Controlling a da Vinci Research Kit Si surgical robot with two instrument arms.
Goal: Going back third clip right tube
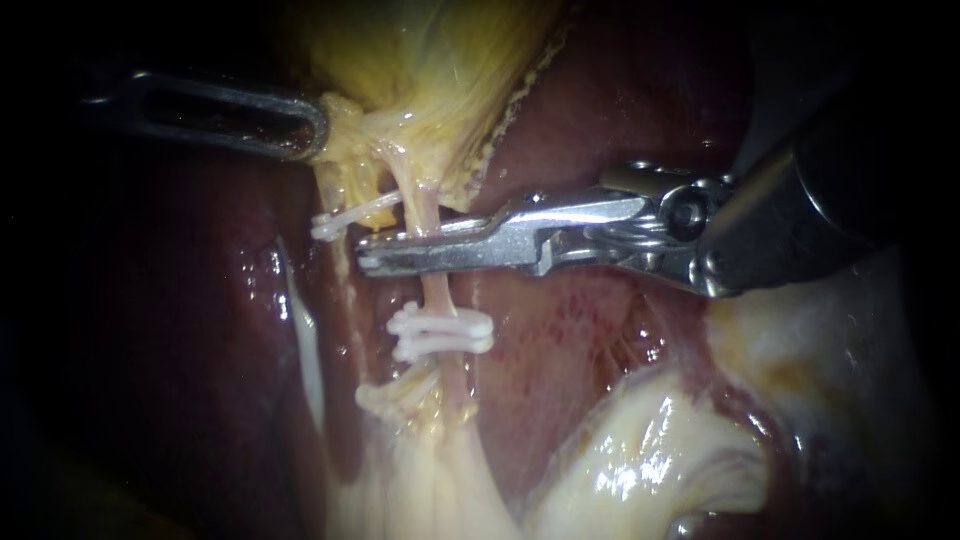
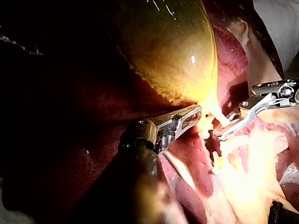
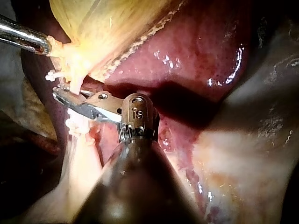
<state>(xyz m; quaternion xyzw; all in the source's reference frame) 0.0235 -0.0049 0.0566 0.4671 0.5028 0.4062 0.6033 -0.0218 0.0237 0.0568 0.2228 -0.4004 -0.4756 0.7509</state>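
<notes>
A thin pink tube runs down from the yellow gallbladder neck. Two white clips sit close together on it lower down. Another white clip lies higher, just left of it. My right instrument reaches in across the tube between these clips. Its jaws are open by a narrow gap, and the tube crosses them. My left instrument is shut on yellow tissue at the gallbladder's neck, holding it to the left. The left wrist view shows that grip, and the right instrument is just beyond.
Dark red liver lies behind and on both sides of the tube. Pale, glistening fatty tissue fills the lower right. A white strand runs down left of the tube. The right instrument's wrist hangs over the liver.
</notes>
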